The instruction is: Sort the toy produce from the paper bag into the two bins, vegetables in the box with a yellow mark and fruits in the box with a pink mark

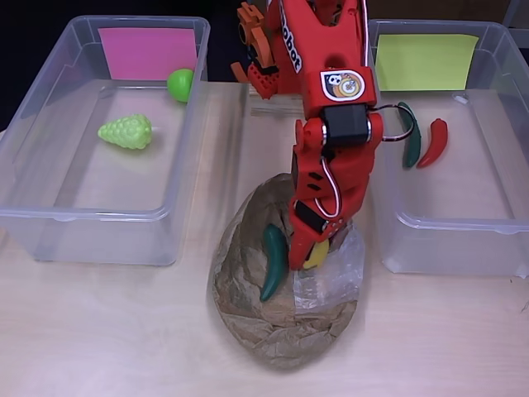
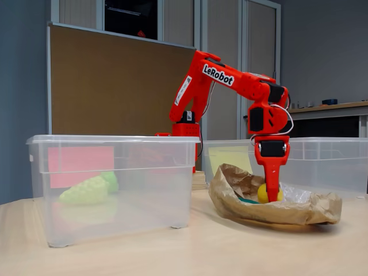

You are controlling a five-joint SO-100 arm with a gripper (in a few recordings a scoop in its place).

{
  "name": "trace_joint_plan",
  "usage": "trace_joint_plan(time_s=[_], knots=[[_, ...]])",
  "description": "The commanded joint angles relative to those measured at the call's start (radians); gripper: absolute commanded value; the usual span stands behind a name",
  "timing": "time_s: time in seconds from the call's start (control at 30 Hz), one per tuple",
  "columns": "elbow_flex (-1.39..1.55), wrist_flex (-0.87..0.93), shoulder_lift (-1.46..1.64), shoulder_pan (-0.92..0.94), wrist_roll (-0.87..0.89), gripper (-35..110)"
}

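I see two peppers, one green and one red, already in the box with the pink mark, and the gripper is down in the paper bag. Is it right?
Not quite. In the overhead view the green pepper and red pepper lie in the box with the yellow mark, not the pink one. The gripper is indeed down in the paper bag.

A pale wooden table (image 2: 172, 247) fills the foreground in the fixed view; behind it stands a brown partition board (image 2: 109, 86); grey cabinet doors (image 2: 253, 34) rise beyond; a dark shelf or desk (image 2: 333, 109) sits at the right; the wall (image 2: 23, 86) at left is bluish-grey.
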Motion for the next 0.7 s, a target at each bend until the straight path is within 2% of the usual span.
trace_joint_plan(time_s=[0.0,0.17,0.33,0.67], knots=[[-0.055,0.143,0.114,0.021,0.077,19],[-0.081,0.258,0.250,0.044,0.147,18],[0.038,0.316,0.463,0.121,0.256,19],[0.264,0.472,0.891,0.457,0.348,18]])
